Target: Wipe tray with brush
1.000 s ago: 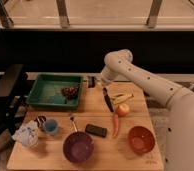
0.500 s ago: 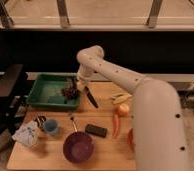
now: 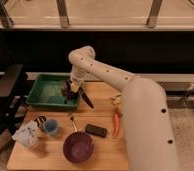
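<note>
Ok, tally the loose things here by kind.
Containers: 4 (tray, two bowls, cup)
Tools: 2 (brush, spoon)
Food: 4 (carrot, banana, round fruit, grapes in tray)
Other: 3 (block, cloth, small shiny thing)
Total: 13
Gripper at tray's right rim, jaws shut on brush.

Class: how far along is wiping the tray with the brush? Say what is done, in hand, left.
Done: the gripper holds the brush. In hand: the gripper hangs at the right rim of the green tray, brush slanting outside it. Left: the wiping itself; a bunch of dark grapes lies in the tray.
</note>
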`<action>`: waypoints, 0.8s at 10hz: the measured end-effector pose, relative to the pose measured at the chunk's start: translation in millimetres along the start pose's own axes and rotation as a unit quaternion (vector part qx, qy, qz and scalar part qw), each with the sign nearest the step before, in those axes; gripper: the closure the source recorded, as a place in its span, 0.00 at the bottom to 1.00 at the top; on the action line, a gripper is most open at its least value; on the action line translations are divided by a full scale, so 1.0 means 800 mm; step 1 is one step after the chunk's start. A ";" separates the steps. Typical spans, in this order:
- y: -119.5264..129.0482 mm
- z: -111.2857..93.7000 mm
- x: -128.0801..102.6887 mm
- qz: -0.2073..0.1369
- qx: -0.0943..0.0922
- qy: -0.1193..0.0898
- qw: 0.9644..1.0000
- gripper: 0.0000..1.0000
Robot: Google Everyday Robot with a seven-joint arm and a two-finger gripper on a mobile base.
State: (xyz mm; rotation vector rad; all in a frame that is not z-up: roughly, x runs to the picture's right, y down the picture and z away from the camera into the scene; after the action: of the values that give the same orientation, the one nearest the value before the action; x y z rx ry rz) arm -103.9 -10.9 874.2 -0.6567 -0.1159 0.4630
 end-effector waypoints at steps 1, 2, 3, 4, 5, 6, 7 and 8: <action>0.000 0.000 0.000 0.000 0.000 0.000 1.000 1.00; 0.000 0.001 0.003 -0.001 0.002 0.001 1.000 1.00; 0.004 0.003 0.000 -0.016 0.012 0.006 1.000 1.00; 0.011 0.009 -0.006 -0.033 0.019 0.012 0.999 1.00; 0.017 0.014 -0.008 -0.046 0.026 0.018 0.998 1.00; 0.021 0.020 -0.009 -0.055 0.029 0.024 0.998 1.00; 0.027 0.023 -0.007 -0.058 0.031 0.031 0.997 1.00; 0.033 0.025 -0.004 -0.059 0.030 0.037 0.997 1.00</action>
State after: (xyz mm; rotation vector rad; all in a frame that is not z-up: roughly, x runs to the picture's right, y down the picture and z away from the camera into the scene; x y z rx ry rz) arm -121.6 17.3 873.8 -0.6027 -0.0699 0.3271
